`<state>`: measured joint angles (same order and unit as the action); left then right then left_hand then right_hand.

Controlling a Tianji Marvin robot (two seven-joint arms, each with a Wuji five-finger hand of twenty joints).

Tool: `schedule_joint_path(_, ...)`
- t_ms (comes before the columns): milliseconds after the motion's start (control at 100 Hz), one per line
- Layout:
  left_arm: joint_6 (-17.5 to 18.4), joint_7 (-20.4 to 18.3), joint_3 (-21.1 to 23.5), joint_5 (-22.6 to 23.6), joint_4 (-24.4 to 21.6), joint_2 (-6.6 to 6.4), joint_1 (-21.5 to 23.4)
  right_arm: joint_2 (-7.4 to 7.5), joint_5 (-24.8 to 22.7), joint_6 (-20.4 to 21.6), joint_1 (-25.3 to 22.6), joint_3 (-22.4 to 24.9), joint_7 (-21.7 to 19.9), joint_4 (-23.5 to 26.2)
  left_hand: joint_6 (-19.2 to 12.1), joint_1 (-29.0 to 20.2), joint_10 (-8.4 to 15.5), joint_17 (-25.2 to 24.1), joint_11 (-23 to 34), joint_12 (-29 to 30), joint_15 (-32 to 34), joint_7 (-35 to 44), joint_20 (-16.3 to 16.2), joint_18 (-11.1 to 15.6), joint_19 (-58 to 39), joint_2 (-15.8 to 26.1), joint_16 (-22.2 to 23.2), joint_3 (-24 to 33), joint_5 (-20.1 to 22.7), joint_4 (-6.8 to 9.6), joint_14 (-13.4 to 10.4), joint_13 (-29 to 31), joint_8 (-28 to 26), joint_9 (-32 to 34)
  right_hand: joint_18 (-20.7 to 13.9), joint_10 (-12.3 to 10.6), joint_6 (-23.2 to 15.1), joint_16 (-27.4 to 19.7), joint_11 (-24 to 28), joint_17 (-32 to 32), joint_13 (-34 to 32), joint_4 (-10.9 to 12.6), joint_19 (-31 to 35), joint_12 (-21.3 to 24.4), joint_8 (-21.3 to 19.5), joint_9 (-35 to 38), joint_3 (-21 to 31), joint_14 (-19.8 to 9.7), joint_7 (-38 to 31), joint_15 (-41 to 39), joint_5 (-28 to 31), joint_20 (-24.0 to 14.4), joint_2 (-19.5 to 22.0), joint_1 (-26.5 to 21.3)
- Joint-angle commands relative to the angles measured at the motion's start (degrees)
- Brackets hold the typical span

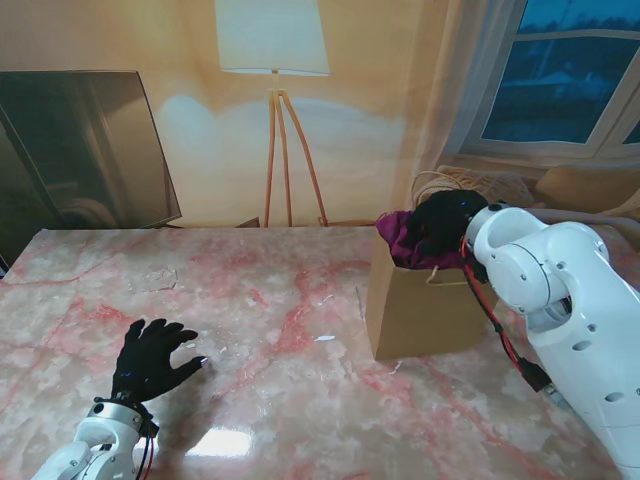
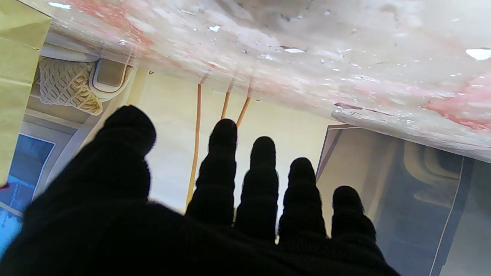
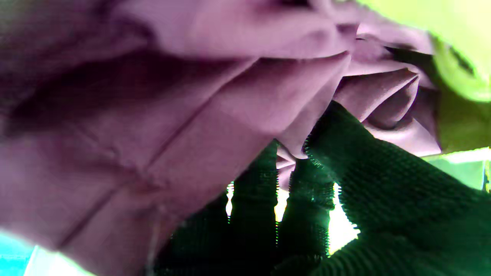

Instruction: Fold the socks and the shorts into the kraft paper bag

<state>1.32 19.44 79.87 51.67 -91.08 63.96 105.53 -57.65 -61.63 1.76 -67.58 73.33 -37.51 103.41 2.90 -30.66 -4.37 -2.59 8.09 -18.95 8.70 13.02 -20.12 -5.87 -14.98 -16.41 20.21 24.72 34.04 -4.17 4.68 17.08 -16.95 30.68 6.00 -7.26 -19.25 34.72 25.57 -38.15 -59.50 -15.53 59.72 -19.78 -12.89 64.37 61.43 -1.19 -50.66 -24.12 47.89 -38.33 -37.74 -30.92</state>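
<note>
The kraft paper bag stands upright on the right part of the marble table. Purple shorts bulge out of its open top. My right hand, in a black glove, is at the bag's mouth with its fingers pressed into the shorts. In the right wrist view the purple cloth fills the picture and my fingers curl against its folds. My left hand rests open over the table near me on the left, fingers spread and holding nothing. No socks are visible.
The marble table has pink veins and a bright glare spot near me. Beyond the far edge stand a floor lamp, a dark screen at the left and a window at the right. A woven basket sits behind the bag.
</note>
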Motion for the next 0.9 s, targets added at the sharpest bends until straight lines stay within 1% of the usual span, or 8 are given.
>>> schedule_joint_path(0,0.13,-0.1,-0.15,-0.04,-0.08,-0.12,-0.03,0.12,-0.59,0.25,0.04,-0.86,-0.48,-0.6,-0.83,-0.15,-0.84,-0.43,-1.41,0.95,-1.31,0.64,-1.31,0.16,1.28,0.67,-0.45,0.35,0.45,2.37,-1.27,-1.04,-0.83,-1.85,0.28,0.42,0.16,-1.36,-0.92,0.0,-2.22,-1.98,2.43,1.03,0.83,1.7,0.92,0.15,-2.06,0.76,0.25,1.31,2.06,-1.09)
schedule_joint_path(190,0.01,-0.13,-0.33,-0.2,0.04,-0.1,-0.08,0.38,-0.86,0.08,1.15,-2.38,-3.54,-0.72,-0.85,-0.18,-0.74,-0.41,-1.43,0.96,-1.31,0.66,-1.42,0.09,1.24,0.67,-0.45,0.35,0.48,2.38,-1.24,-1.04,-0.85,-1.93,0.22,0.7,1.94,-4.23,-1.73,3.38,0.63,-1.41,1.06,3.17,1.84,-2.43,-1.68,0.08,0.88,3.72,-3.41,2.59,1.0,4.8)
schedule_joint_path(230,-0.01,-0.15,-0.32,-0.21,0.04,-0.1,-0.05,0.39,-0.86,0.06,1.19,-2.39,-3.66,-0.6,-0.78,-0.19,-0.75,-0.4,-1.43,0.96,-1.34,0.67,-1.46,0.11,1.2,0.69,-0.45,0.38,0.48,2.38,-1.23,-1.11,-0.85,-1.96,0.1,1.02,3.21,-5.32,-1.98,4.2,1.65,-0.54,0.45,4.56,-1.03,-3.66,-1.93,0.01,5.9,4.36,-3.39,3.24,1.3,7.12)
schedule_joint_path(270,-0.02,-0.12,-0.3,-0.21,0.04,-0.1,-0.02,0.36,-0.8,-0.03,1.05,-2.21,-3.53,-0.33,-0.76,-0.23,-0.85,-0.38,-1.4,0.95,-1.32,0.66,-1.49,0.08,1.16,0.66,-0.45,0.4,0.46,2.38,-1.25,-1.05,-0.85,-1.88,0.26,1.27,4.75,-6.19,-2.92,5.48,3.41,2.9,-0.92,5.32,-5.34,-5.6,-2.8,0.1,13.08,5.56,-3.56,3.67,3.39,10.55)
schedule_joint_path(300,-0.02,-0.1,-0.28,-0.21,0.04,-0.09,0.0,0.32,-0.73,-0.13,0.88,-1.99,-3.24,-0.1,-0.74,-0.23,-0.86,-0.4,-1.39,0.94,-1.31,0.68,-1.5,0.09,1.16,0.69,-0.44,0.41,0.5,2.38,-1.21,-1.03,-0.85,-1.87,0.32,1.51,5.83,-6.67,-3.66,6.46,4.89,7.19,-1.99,5.61,-8.06,-7.33,-3.63,0.25,17.08,6.53,-4.4,3.88,5.2,13.11)
schedule_joint_path(330,-0.02,-0.12,-0.24,-0.21,0.03,-0.1,0.04,0.26,-0.56,-0.3,0.66,-1.75,-2.77,0.13,-0.75,-0.22,-0.79,-0.41,-1.41,0.95,-1.32,0.67,-1.51,0.08,1.14,0.68,-0.44,0.41,0.47,2.38,-1.24,-1.06,-0.85,-1.92,0.32,1.66,6.27,-6.97,-4.18,7.36,6.17,8.35,-2.67,5.78,-9.11,-8.67,-4.41,0.2,18.57,7.22,-5.43,4.03,5.56,13.73)
schedule_joint_path(670,0.16,0.2,0.07,-0.08,-0.29,-0.06,0.35,-0.57,0.29,-0.08,-4.23,3.66,5.34,4.43,-0.63,-0.03,-0.72,-0.17,-1.4,0.97,-1.27,0.47,-1.76,0.0,0.66,0.66,-0.43,0.42,0.25,2.37,-1.22,-0.97,-0.75,-1.86,0.19,1.8,7.68,-8.47,-5.37,11.2,10.66,9.04,-7.71,6.39,-10.76,-13.51,-9.19,0.13,22.07,9.65,-9.78,5.5,8.81,16.5)
schedule_joint_path(890,0.13,0.28,0.14,0.24,-1.07,-0.06,0.6,-0.66,1.77,0.52,-7.29,7.4,6.5,7.5,-0.67,0.0,-0.69,-0.32,-1.42,0.97,-1.29,0.42,-1.8,-0.04,0.27,0.78,-0.44,0.3,0.2,2.36,-1.23,-0.98,-0.73,-1.93,-1.8,2.71,7.78,-8.23,-4.6,8.49,9.11,9.37,-8.94,6.27,-11.49,-12.66,-10.08,1.64,21.69,8.63,-8.31,7.13,9.92,15.62)
